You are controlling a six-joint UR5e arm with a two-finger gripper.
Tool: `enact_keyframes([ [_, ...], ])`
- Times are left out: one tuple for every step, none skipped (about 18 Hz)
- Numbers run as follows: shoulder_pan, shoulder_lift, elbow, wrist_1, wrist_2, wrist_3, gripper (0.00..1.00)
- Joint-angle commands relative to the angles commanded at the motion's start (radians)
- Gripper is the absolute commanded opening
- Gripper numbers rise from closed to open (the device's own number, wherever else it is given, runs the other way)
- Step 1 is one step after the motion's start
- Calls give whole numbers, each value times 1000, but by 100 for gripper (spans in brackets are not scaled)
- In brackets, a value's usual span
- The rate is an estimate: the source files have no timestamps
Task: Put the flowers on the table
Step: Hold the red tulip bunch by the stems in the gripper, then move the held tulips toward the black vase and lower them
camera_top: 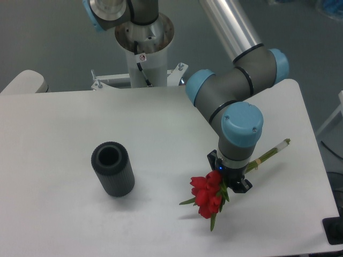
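The flowers are a small bunch of red tulips with green leaves. Their thin green stems stick out to the upper right, past the arm. My gripper points down at the right side of the white table and is shut on the stems just behind the buds. The bunch lies nearly level. It does not touch the tabletop. The fingers are mostly hidden by the wrist and the blooms.
A dark grey ribbed cylinder vase stands upright and open-topped on the left middle of the table. The arm's base column rises behind the far edge. The table's right edge lies close to the stem ends.
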State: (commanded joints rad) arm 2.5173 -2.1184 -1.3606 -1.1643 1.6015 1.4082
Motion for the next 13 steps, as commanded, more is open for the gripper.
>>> enact_keyframes([
  [0,0,-5,2,0,-8,4],
  [0,0,-6,2,0,-29,4],
  [-2,0,-8,2,0,-64,4],
  [-2,0,-9,2,0,-105,3],
  [-12,-2,-11,3,0,-141,3],
  [-24,-2,-17,3,0,-173,3],
  [-28,0,-29,5,0,-208,3],
  [-29,2,-43,8,0,-244,3],
  [-32,5,-52,9,0,-277,3],
  [-41,9,-61,9,0,-316,3],
  [-54,9,-72,12,0,-357,3],
  [-61,8,-81,14,0,-406,3],
  [-70,8,-83,15,0,-463,3],
])
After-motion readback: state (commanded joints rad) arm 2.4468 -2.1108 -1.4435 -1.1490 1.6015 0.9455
